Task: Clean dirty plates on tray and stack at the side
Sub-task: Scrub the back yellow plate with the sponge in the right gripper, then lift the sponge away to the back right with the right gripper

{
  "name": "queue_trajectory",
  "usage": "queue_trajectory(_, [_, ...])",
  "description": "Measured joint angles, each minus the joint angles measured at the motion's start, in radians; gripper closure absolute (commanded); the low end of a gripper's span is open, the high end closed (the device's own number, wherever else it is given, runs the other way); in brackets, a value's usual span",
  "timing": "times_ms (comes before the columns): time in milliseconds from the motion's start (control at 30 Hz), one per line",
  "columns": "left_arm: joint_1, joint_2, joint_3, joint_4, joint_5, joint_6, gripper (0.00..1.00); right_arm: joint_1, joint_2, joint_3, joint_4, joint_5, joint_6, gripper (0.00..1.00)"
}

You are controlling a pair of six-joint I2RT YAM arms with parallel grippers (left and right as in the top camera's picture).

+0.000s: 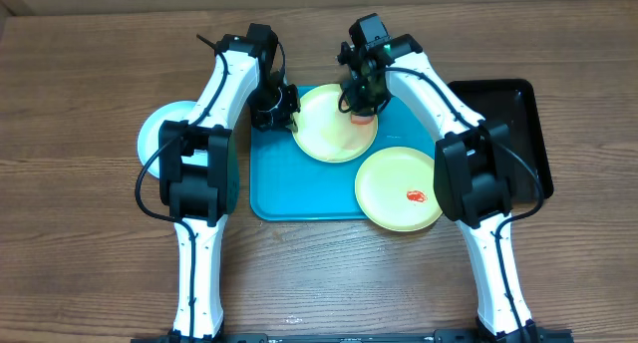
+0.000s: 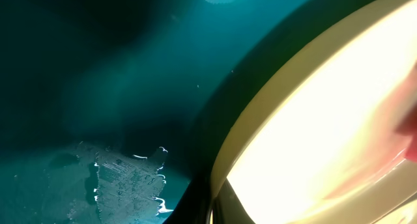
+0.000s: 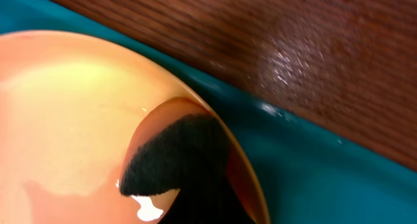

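On tray (image 1: 299,193): left gripper (image 1: 277,109) at plate (image 1: 329,134) rim, right gripper (image 1: 361,102) above it. Both grippers are shut; neither's grasp is discernible.

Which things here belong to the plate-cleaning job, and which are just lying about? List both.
Job: turquoise tray; upper yellow-green plate; red-smeared yellow-green plate; light-blue plate, off the tray.
Lying about: black tray.

A turquoise tray (image 1: 299,188), yellow-green plates (image 1: 324,134), red smear (image 1: 416,195), black tray (image 1: 508,109).
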Motion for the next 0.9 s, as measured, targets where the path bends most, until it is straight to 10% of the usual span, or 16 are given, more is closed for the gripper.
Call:
queue_trajectory(433, [0.0,0.0,0.0,0.002,0.001,0.0,0.96,0.086,0.0,0.0,-0.228,-0.264,-0.074,0.96])
queue_trajectory(900, [0.0,0.0,0.0,0.051,-0.004,0.0,0.82,-0.016,-0.137,-0.004,-0.155,-0.01,-0.01,0.96])
